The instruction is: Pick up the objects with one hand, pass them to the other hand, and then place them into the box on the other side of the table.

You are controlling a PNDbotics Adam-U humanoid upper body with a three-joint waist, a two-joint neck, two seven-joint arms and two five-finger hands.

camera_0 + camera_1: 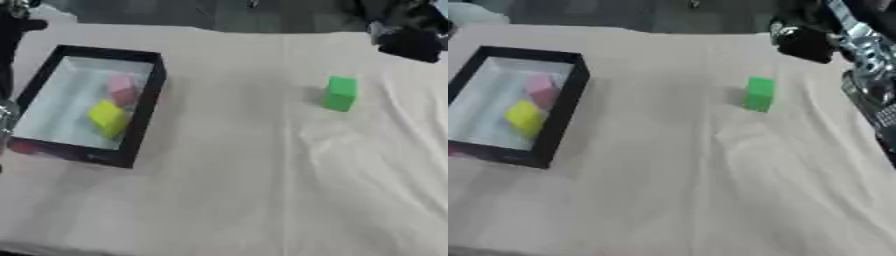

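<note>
Beige cloth covers the table [245,200], and nearest us it lies bare and a little wrinkled. Farther in, on our left, sits the black-walled box [144,107], and inside it we see a yellow block [107,117] with a pink block [122,89] just beyond it, the two close together. Well apart from the box, on our right side of the table, the green block [759,93] stands alone on the cloth.

We judge the step in hand to be the pick-up of that green block. To do it well, we should bring our right robot hand [802,42] down over the block from the far side, set fingers and thumb on opposite faces, and lift it straight up so the cloth does not drag. Then we carry it toward the middle of the table, where the other hand can take it for the box.

Farthest off, at the upper right, our right robot hand hovers beyond the green block, touching neither it nor anything else we can see. We cannot tell whether its fingers are spread or clenched. A dark shape at the far left edge may be our left arm; its hand we cannot make out.
</note>
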